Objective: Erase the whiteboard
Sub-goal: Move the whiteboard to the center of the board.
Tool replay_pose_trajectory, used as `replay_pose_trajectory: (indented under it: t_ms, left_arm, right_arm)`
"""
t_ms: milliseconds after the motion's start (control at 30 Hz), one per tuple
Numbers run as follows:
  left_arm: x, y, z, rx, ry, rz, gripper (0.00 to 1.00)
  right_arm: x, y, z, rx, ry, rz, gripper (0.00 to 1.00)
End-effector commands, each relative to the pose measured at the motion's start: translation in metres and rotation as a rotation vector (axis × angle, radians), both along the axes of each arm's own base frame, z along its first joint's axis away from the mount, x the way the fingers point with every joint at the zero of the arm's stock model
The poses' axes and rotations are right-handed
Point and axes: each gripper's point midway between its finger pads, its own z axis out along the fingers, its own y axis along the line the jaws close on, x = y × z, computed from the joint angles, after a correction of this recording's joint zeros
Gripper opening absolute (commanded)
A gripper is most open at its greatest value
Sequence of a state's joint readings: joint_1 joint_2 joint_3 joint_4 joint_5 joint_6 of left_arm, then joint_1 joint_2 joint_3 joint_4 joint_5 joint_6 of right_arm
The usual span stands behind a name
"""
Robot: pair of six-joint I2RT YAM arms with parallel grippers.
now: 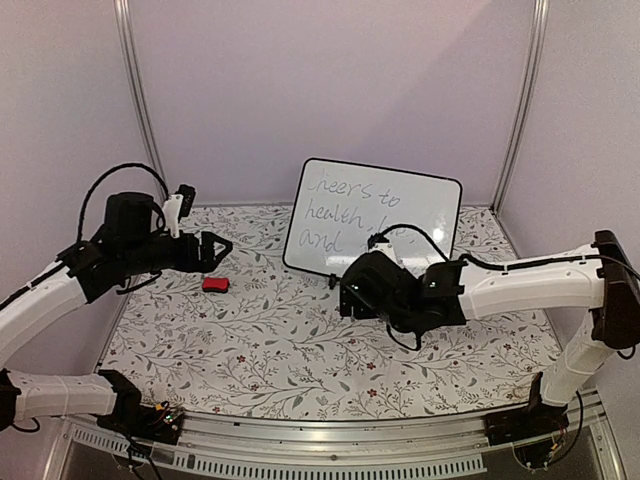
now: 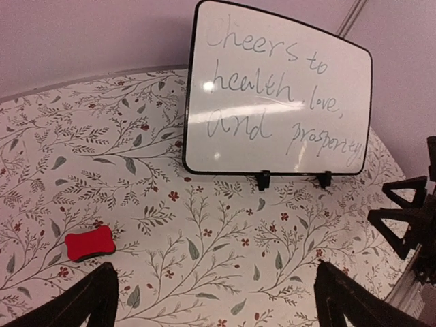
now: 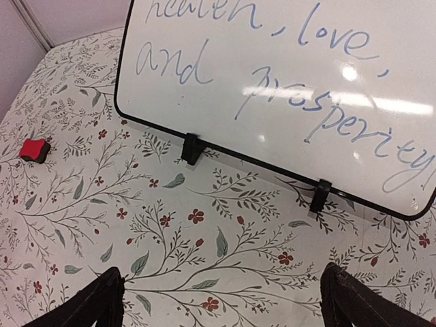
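The whiteboard (image 1: 385, 205) stands tilted on two small black feet at the back of the table, with thin cursive writing across it. It fills the top of the left wrist view (image 2: 272, 88) and the right wrist view (image 3: 286, 68). A small red eraser block (image 1: 215, 284) lies on the flowered cloth, left of the board (image 2: 88, 243) (image 3: 34, 149). My left gripper (image 1: 220, 252) (image 2: 214, 286) hovers well above and behind the eraser, open and empty. My right gripper (image 1: 350, 295) (image 3: 221, 286) hangs open and empty in front of the board's lower edge.
A flowered tablecloth (image 1: 300, 350) covers the table. Plain walls with metal corner posts (image 1: 140, 100) close in the back and sides. The right arm's black gripper body (image 2: 405, 218) shows at the right edge of the left wrist view.
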State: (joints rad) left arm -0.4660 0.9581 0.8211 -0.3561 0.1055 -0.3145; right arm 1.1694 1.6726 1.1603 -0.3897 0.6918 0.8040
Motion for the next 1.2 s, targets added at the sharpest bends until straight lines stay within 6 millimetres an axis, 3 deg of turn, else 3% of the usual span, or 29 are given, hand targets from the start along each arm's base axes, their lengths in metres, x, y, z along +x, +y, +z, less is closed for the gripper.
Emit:
replay_pose_trajectory:
  t_ms: [0, 33, 200, 300, 500, 600, 833, 933, 1167]
  left_arm:
    - [-0.009, -0.035, 0.017, 0.032, -0.029, -0.012, 1.00]
    - [-0.012, -0.047, 0.014, 0.047, -0.024, -0.030, 1.00]
    - [-0.020, -0.105, -0.006, 0.117, 0.000, -0.095, 1.00]
    - [-0.017, -0.135, -0.020, 0.134, 0.010, -0.126, 1.00]
    - [0.012, -0.174, -0.047, 0.176, 0.012, -0.101, 1.00]
    - [0.028, -0.193, -0.070, 0.209, 0.026, -0.091, 1.00]
    - [0.054, -0.222, -0.107, 0.240, 0.026, -0.077, 1.00]
    - [0.060, -0.228, -0.125, 0.255, 0.052, -0.069, 0.95]
    - [0.064, -0.245, -0.154, 0.223, 0.126, -0.089, 0.74]
  right_arm:
    - [-0.011, -0.028, 0.030, 0.035, -0.061, 0.043, 0.99]
    - [-0.014, -0.034, 0.042, 0.062, -0.079, 0.052, 0.99]
    - [-0.026, -0.068, 0.067, 0.055, -0.126, 0.071, 0.99]
    - [-0.031, -0.089, 0.075, 0.052, -0.140, 0.043, 0.99]
    - [-0.043, -0.129, 0.082, 0.083, -0.149, -0.007, 0.99]
    - [-0.048, -0.140, 0.078, 0.110, -0.138, -0.024, 0.99]
    - [-0.057, -0.153, 0.073, 0.163, -0.112, -0.039, 0.99]
    - [-0.058, -0.153, 0.070, 0.158, -0.103, -0.035, 0.99]
    - [-0.057, -0.154, 0.071, 0.148, -0.109, -0.036, 0.99]
